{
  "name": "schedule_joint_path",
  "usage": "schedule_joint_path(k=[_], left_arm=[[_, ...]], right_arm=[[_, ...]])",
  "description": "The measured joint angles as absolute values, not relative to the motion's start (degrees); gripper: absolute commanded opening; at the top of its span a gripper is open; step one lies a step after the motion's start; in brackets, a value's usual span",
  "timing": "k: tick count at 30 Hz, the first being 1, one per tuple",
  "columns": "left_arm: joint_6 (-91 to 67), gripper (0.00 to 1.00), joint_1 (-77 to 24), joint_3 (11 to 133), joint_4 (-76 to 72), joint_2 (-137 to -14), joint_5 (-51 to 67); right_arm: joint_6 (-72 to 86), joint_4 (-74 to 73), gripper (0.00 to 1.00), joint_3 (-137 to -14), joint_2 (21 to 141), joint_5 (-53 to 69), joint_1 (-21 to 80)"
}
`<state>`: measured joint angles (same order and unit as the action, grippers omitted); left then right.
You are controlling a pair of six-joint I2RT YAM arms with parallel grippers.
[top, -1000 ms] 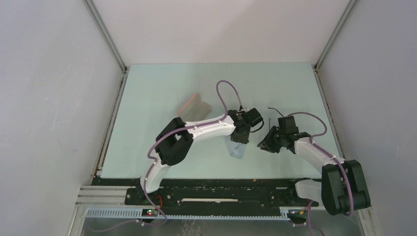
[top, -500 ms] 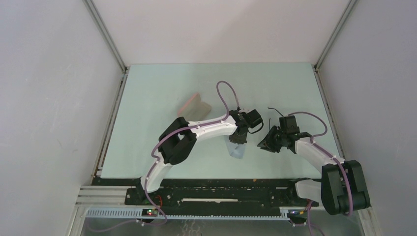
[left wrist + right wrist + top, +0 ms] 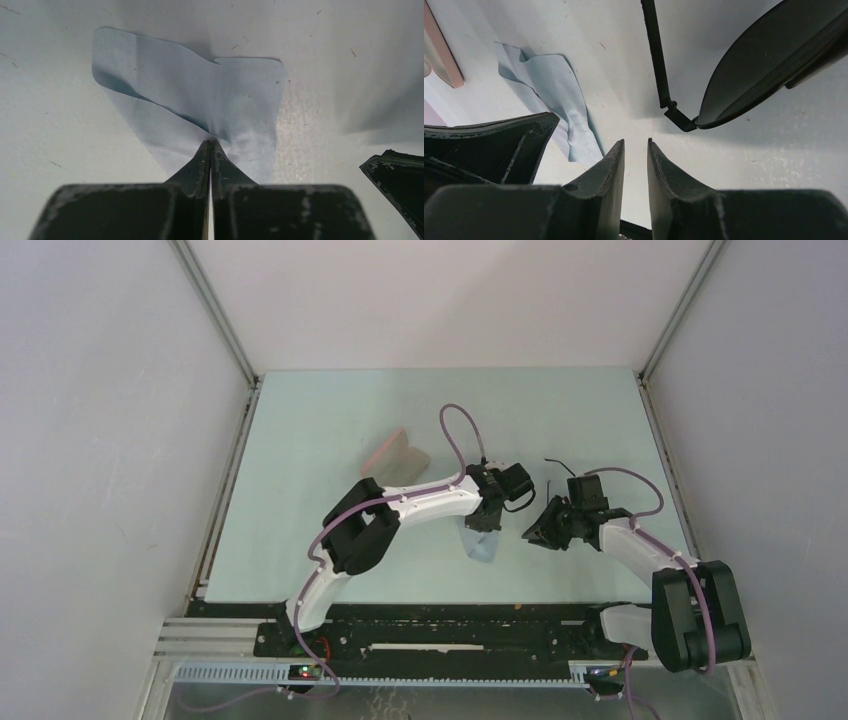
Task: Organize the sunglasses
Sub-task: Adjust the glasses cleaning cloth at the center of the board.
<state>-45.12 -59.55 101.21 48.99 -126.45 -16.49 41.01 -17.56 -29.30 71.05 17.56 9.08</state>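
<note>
Early stage: sunglasses (image 3: pixel 769 65) not put away, cloth grabbed first.
The sunglasses sit out on the table (image 3: pixel 330 420), just beside the right gripper (image 3: pixel 634 150) and ahead-right of its tips, one slim arm sticking out unfolded; can't tell if the frame rests flat. Right gripper's fingers stand slightly apart with nothing between them. Left gripper (image 3: pixel 210 145) is pinched together on the grey-blue cloth (image 3: pixel 200 100), which lies crumpled on the table near the sunglasses. The pink case (image 3: pixel 395 453) is well apart at the far left and looks open, not sure. Nothing looks stowed; probably left to do: fold the arm, get the glasses and cloth to the case.
</note>
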Motion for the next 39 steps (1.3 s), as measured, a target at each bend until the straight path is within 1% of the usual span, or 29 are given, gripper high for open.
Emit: schedule_joint_path(k=[2,3,4,6,11,19,26,28,30,32,34,35,39], left_arm=[[-45.19,0.28,-59.57,101.03,48.99,-126.45,-16.73],[-45.3,0.33,-59.57,101.03,48.99,-126.45,-16.82],[-45.34,0.37,-59.55,101.01,48.99,-126.45,-16.88],[-45.56,0.4,-59.59,101.01,48.86,-126.43,-16.99],[-45.67,0.4,-60.2,101.01,48.56,-126.43,-17.04],[-45.69,0.31,-60.6,101.03,48.73,-126.45,-17.43],[-45.76,0.27,-60.58,101.06,48.97,-126.45,-17.69],[-45.87,0.27,-60.58,101.08,49.04,-126.48,-17.8],[-46.06,0.31,-60.58,101.08,49.04,-126.56,-17.82],[-46.09,0.37,-60.58,101.08,49.01,-126.76,-17.8],[-46.13,0.38,-60.58,101.08,49.06,-126.93,-17.8],[-46.11,0.38,-60.58,101.08,49.04,-127.02,-17.8],[-46.09,0.31,-60.58,101.14,48.99,-127.33,-17.78]], right_arm=[[40.99,-17.41,0.31,-29.3,71.05,17.72,9.08],[40.99,-17.39,0.31,-29.3,71.05,17.76,9.08],[40.97,-17.37,0.31,-29.3,71.05,17.78,9.08],[40.95,-17.37,0.31,-29.28,71.05,17.78,9.08],[40.77,-17.34,0.31,-29.3,71.05,18.02,9.08],[40.6,-17.3,0.31,-29.3,71.37,18.59,9.08],[40.34,-17.32,0.31,-29.3,71.37,18.61,8.97],[40.34,-17.3,0.31,-29.28,71.35,18.61,8.97],[40.29,-17.3,0.31,-29.3,71.35,18.63,8.93],[40.25,-17.3,0.31,-29.3,71.35,18.63,8.86],[40.18,-17.3,0.31,-29.3,71.35,18.65,8.75],[40.16,-17.3,0.31,-29.3,71.35,18.63,8.71],[40.14,-17.3,0.31,-29.3,71.35,18.63,8.64]])
